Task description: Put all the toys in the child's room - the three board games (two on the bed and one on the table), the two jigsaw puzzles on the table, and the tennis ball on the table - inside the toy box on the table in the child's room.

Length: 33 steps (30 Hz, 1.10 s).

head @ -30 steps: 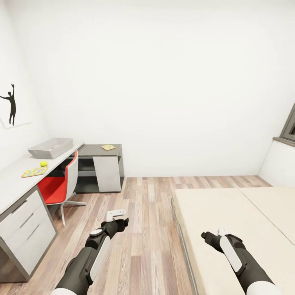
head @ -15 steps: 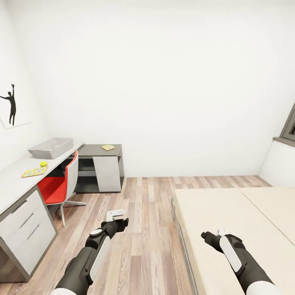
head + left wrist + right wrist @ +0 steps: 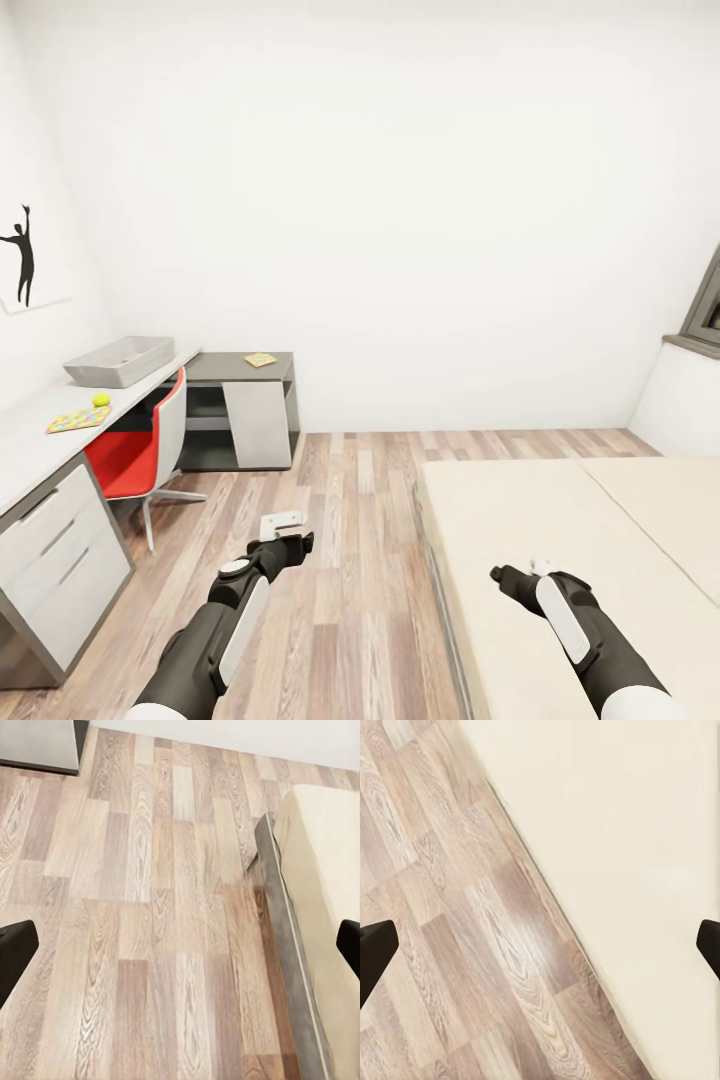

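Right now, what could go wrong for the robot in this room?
1. The red chair sits pushed in at the table, right below the tennis ball and jigsaw puzzle. Rolling close, the robot might bump it.
2. The ball is round and lies loose by the puzzle; a nudge could send it rolling off.
3. The bed edge is beside the right tool; turning could clip it.

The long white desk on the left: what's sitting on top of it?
On the table sit the grey toy box, a tennis ball and a jigsaw puzzle. The box's inside can be partly seen from this angle.
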Available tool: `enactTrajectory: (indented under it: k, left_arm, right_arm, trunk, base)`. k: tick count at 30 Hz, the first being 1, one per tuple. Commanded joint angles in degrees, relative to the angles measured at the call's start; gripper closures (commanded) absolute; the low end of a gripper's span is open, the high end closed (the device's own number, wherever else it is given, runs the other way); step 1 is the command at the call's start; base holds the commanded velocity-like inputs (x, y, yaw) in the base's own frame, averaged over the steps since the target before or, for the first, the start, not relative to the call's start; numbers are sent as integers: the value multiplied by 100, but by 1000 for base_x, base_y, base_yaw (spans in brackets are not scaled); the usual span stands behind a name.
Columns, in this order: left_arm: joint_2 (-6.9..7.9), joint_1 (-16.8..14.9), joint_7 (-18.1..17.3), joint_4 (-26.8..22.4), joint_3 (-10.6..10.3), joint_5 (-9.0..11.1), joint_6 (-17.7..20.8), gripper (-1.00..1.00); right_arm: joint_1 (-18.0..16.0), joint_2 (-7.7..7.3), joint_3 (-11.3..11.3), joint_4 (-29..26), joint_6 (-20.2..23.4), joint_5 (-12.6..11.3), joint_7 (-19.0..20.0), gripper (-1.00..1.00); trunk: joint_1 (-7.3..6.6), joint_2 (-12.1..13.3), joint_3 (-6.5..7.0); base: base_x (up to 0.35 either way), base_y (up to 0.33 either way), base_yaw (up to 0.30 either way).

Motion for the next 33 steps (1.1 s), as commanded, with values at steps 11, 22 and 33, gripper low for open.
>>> enactTrajectory:
  k: [11, 22, 33]
  left_arm:
    - [-2, 0, 51, -8, -14, 61, 21, -100]
    - [1, -2, 51, -5, -14, 61, 21, -100]
    - [3, -3, 51, -6, -14, 61, 21, -100]
  right_arm:
    - [-1, -8, 0, -8, 16, -61, -47, -100]
    - [-1, -8, 3, -8, 16, -61, -47, -100]
    - [-2, -9, 0, -8, 16, -61, -47, -100]
  trunk:
    - [3, -8, -7]
    - [3, -8, -7]
    - [3, -8, -7]
  base:
    - [0, -107, 0]
    - [-35, -111, 0]
    - [-2, -103, 0]
